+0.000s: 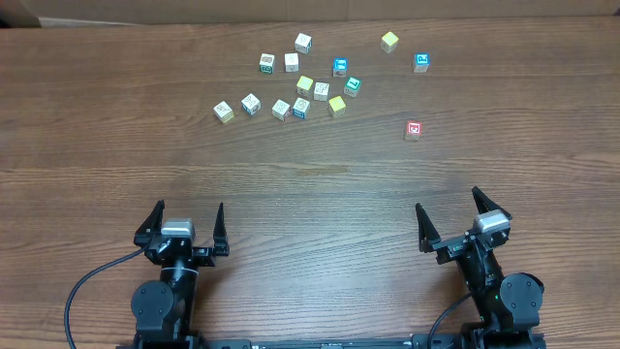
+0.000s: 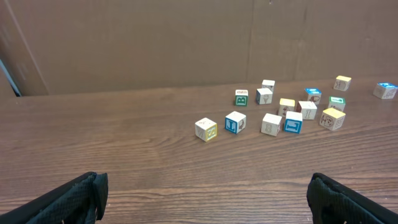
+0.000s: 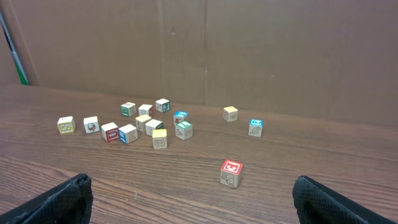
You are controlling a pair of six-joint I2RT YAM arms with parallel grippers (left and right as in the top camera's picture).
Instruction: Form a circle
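As no cube is held and no closed ring shows among the cubes, this entry puts the task at its opening step: picking out and reaching for a first cube.

Item 1, circle [image 1: 321,91]: not yet formed. The nearest thing to it is a loose knot of four small cubes at the far middle of the tabletop [image 1: 116,174], yellow and pale wood with coloured print. They lie near one another with gaps between, more a crooked patch than a ring.

Item 2, loose cubes [image 1: 251,104]: three trail off to the left of the knot and several lie behind it. A yellow cube [image 1: 389,41] and a blue cube [image 1: 421,62] sit at the far right. A red cube [image 1: 414,129] lies apart, nearest the right arm.

Item 3, left pincer [image 1: 190,206]: jaws spread fully with nothing between them. It is raised at the near edge, fingers pointing toward the cubes and well apart from them.

Item 4, right pincer [image 1: 448,200]: likewise spread wide and empty, at the near edge, turned slightly inward.

Next move, as judged: one arm must extend across the bare wood, come down over a cube on the knot's rim, and nudge or lift it so the four close around a common centre. The cubes are tiny and crowded, so wide jaws risk knocking neighbours. The open near side looks the safest approach.
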